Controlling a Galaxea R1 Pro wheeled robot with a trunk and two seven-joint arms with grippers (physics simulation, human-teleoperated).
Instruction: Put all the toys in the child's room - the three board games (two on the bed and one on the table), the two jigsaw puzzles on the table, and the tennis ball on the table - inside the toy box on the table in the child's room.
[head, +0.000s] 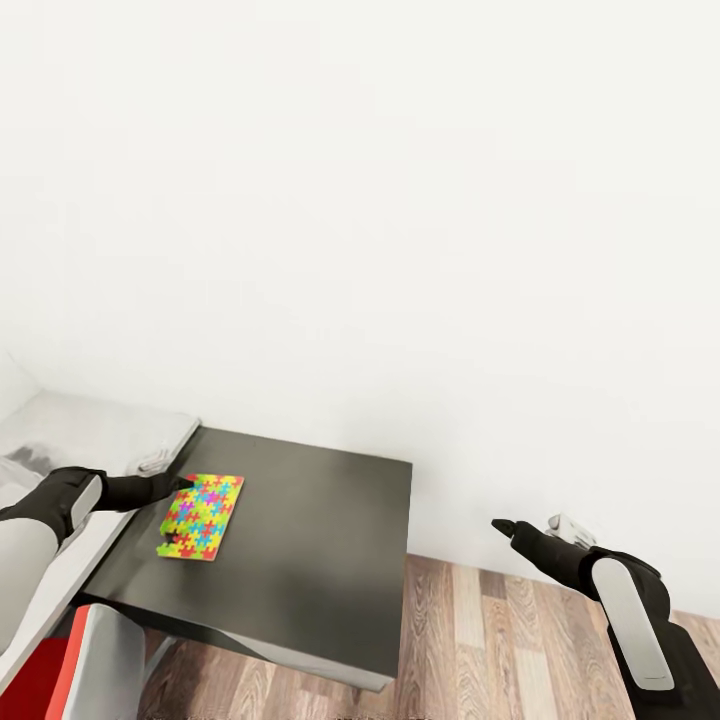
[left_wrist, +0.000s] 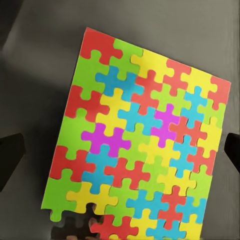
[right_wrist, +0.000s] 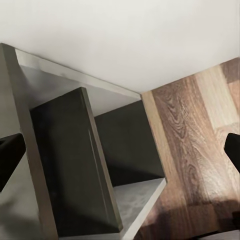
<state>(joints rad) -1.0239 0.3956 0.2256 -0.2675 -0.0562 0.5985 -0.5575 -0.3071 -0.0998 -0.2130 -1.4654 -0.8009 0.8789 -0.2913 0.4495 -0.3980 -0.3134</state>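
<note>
A plain white wall (head: 400, 200) backs the dark-grey corner section of the desk (head: 310, 540), with wood-plank floor (head: 500, 640) showing past its near right edge. On this dark top lies one jigsaw puzzle (head: 201, 516), a thin flat square of interlocking yellow, red, blue and green pieces, near the left side of the dark section and lying flat. The left end effector (head: 180, 484) is just at the puzzle's far left corner; in the left wrist view the puzzle (left_wrist: 140, 145) sits between the two dark fingertips (left_wrist: 11, 155), which stand wide apart at either side, gripping nothing. To the left, the desk's higher white top (head: 90, 440) begins. A red-and-white chair (head: 85, 665) shows at the lower left. The right end effector (head: 505, 526) hangs well apart over the floor, off the desk's right edge; its fingertips (right_wrist: 10, 150) are spread wide and empty, looking down at the desk's dark underside panels (right_wrist: 75, 165).
</note>
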